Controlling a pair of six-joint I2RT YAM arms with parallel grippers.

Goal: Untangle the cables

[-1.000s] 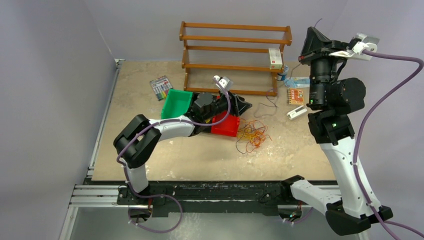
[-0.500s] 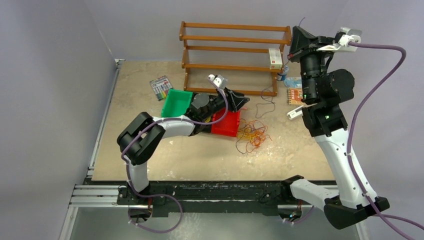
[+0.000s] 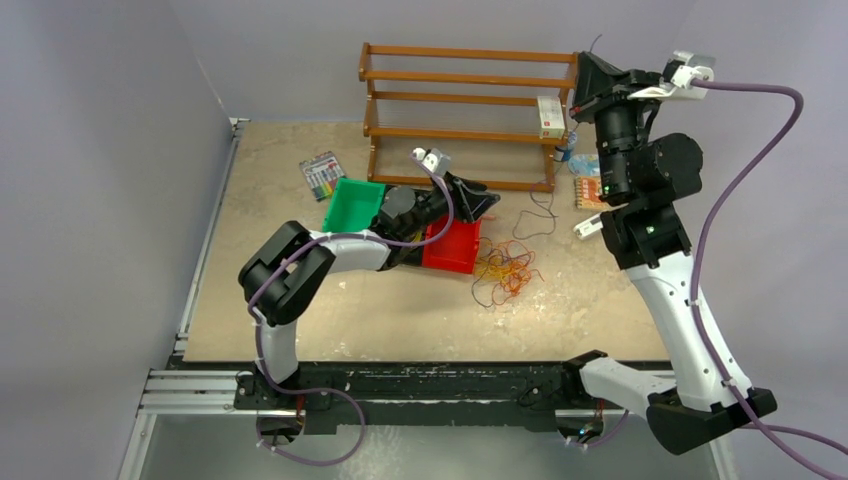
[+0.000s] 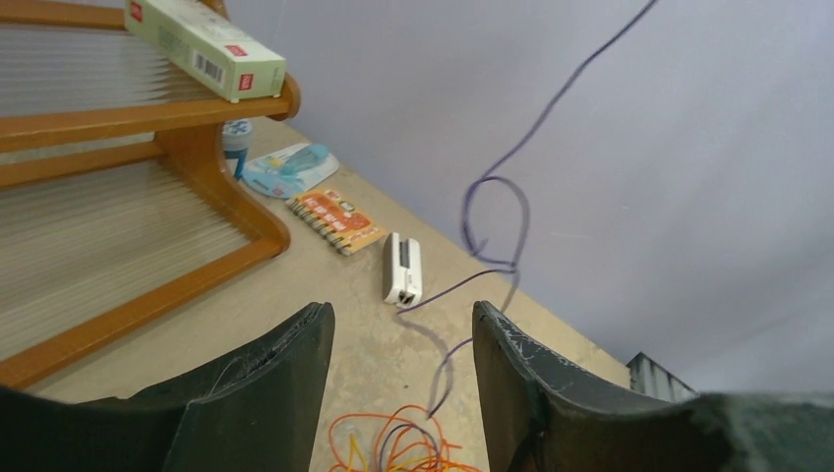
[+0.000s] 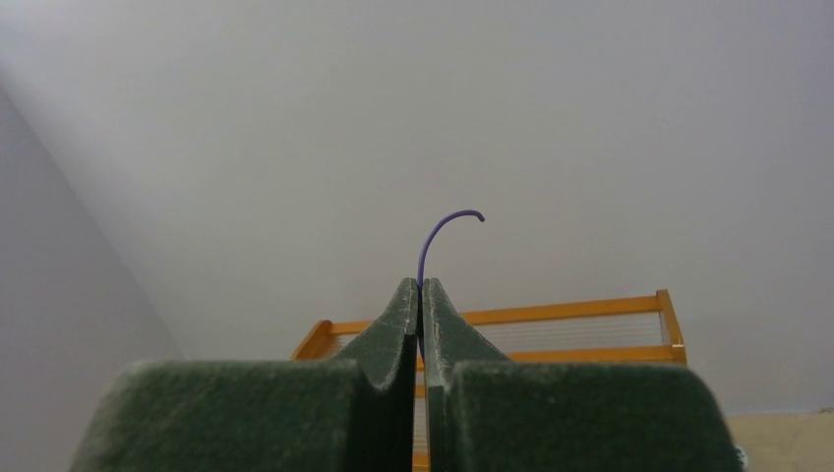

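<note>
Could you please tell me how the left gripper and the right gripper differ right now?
The left gripper has its jaws open; the right gripper has them shut on a purple cable. The left gripper sits low near the orange bunch; the right gripper is high in the air. Both are dark two-finger grippers.

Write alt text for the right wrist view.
The right gripper is shut on a thin purple cable, whose free end curls up above the tips against a plain grey wall. A wooden rack sits low behind.
</note>
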